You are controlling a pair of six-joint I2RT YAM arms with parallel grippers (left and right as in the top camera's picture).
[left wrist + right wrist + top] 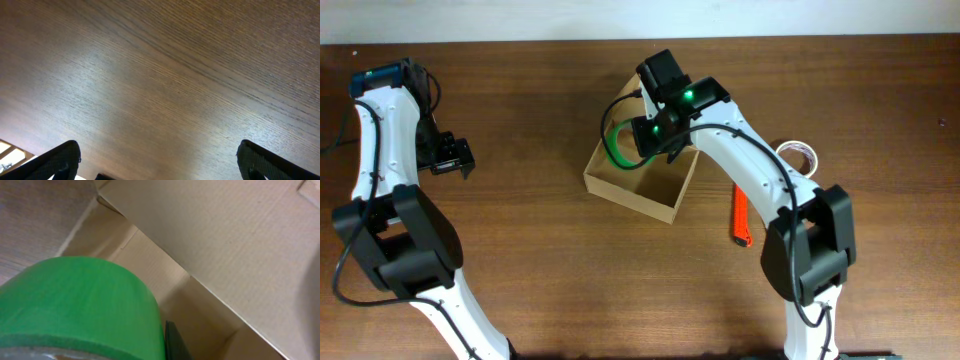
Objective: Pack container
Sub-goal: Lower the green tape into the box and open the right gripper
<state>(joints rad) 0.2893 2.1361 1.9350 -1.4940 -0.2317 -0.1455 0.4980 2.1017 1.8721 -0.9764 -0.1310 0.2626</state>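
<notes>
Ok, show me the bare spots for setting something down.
Bare table between the left gripper and the container, and between the arm bases. Crowded: right gripper holds green tape over the container; red tool, white tape beside.

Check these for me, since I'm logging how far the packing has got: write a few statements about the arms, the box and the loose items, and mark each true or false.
1. The right gripper holds a green tape roll at the opening of the container. True.
2. The left gripper grips a white tape roll. False: it is open and empty over the bare table. The white tape roll lies on the table beside the right arm.
3. The container is closed. False: it is open and its inside shows.
4. A red tool lies on the table to the right of the container. True.
</notes>
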